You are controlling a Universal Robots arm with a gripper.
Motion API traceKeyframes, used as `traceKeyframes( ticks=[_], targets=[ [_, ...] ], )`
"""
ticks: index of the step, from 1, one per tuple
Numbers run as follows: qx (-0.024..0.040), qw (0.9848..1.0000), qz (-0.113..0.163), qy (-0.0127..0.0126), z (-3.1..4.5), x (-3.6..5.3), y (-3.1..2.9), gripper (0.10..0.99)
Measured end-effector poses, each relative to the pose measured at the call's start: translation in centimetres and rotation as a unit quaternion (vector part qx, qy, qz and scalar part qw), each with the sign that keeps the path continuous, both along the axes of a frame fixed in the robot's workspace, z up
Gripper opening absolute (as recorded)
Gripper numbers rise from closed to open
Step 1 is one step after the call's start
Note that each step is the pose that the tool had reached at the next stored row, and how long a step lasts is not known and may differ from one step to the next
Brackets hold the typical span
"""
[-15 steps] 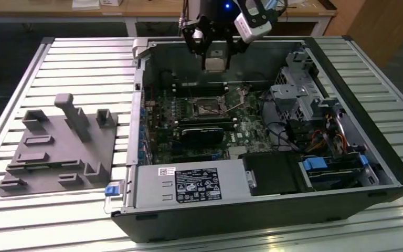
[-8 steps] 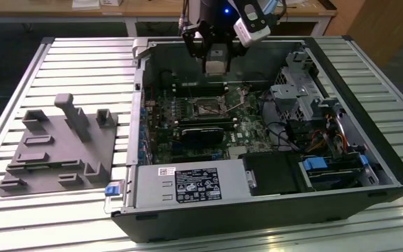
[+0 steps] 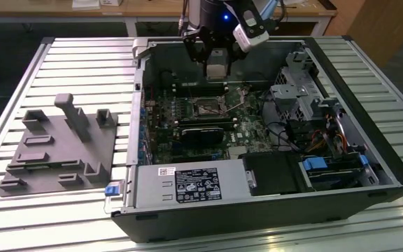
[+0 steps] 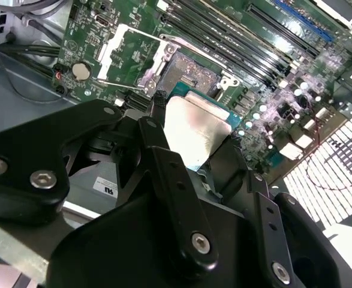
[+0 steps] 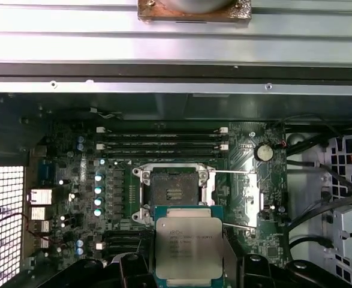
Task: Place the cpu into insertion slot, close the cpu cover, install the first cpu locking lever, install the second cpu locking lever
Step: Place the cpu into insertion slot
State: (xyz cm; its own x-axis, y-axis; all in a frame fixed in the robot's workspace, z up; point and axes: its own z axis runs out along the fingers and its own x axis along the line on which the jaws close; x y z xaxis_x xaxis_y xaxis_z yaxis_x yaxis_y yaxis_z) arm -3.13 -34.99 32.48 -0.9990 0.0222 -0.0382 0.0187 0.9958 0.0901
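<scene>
Surface: we record a slatted metal bench [image 3: 61, 220], with wooden tables behind its far edge.
Container, main: an open computer case [image 3: 257, 220] lies on its side at the bench's middle. It holds a green motherboard [image 3: 247, 128], a power supply box [image 3: 187, 184] at its near wall, and cabling.
Container, second: a grey fixture [image 3: 58, 147] sits near the bench's edge on the exterior view's left.
End effector: the gripper [image 4: 196, 129] is clenched on the cpu [image 5: 189, 249], fingers on opposite edges.
Cpu position: held in the air well above the insertion slot [image 5: 174, 189], not seated.
Slot contents: nothing yet; we see its dark centre exposed.
Cpu cover: the cpu cover [image 4: 158, 63] stands flipped open.
Lever: a thin locking lever [image 5: 232, 173] is swung out.
Risk, tilt: we judge a slanted chip could bend the contacts.
Risk, offset: a corner could catch the rim.
Risk, slip: an edge grip may loosen.
</scene>
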Motion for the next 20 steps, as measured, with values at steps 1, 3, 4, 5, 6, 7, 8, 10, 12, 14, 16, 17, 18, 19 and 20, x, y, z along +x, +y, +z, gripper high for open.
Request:
traceKeyframes(
  ticks=[1,3,4,5,6,7,8,10,12,14,16,17,18,19,20],
  targets=[
    [0.0000,1.0000,0.000,-0.0018,-0.11,-0.01,0.00,0.541],
    [0.0000,1.0000,0.002,-0.0055,-0.33,-0.04,0.00,0.541],
    [0.0000,1.0000,0.002,-0.0072,-0.47,-0.05,0.00,0.541],
    [0.0000,1.0000,0.003,-0.0082,-0.63,-0.05,0.00,0.541],
    [0.0001,1.0000,0.003,-0.0088,-0.80,-0.06,0.00,0.541],
    [0.0001,1.0000,0.003,-0.0091,-0.96,-0.08,0.00,0.541],
    [0.0000,1.0000,0.003,-0.0091,-1.09,-0.12,0.00,0.541],
    [0.0000,1.0000,0.003,-0.0091,-1.30,-0.26,0.02,0.541],
    [0.0000,1.0000,0.003,-0.0091,-1.43,-0.41,0.02,0.541],
    [0.0000,1.0000,0.003,-0.0090,-1.60,-0.44,0.02,0.541],
    [0.0000,1.0000,0.003,-0.0085,-1.79,-0.46,0.02,0.541],
    [-0.0001,1.0000,0.003,-0.0081,-1.89,-0.47,0.02,0.541],
    [-0.0002,1.0000,0.003,-0.0076,-2.01,-0.48,0.03,0.541],
    [-0.0002,1.0000,0.003,-0.0071,-2.13,-0.48,0.03,0.541],
    [-0.0002,1.0000,0.003,-0.0068,-2.25,-0.49,0.04,0.541]
  ],
)
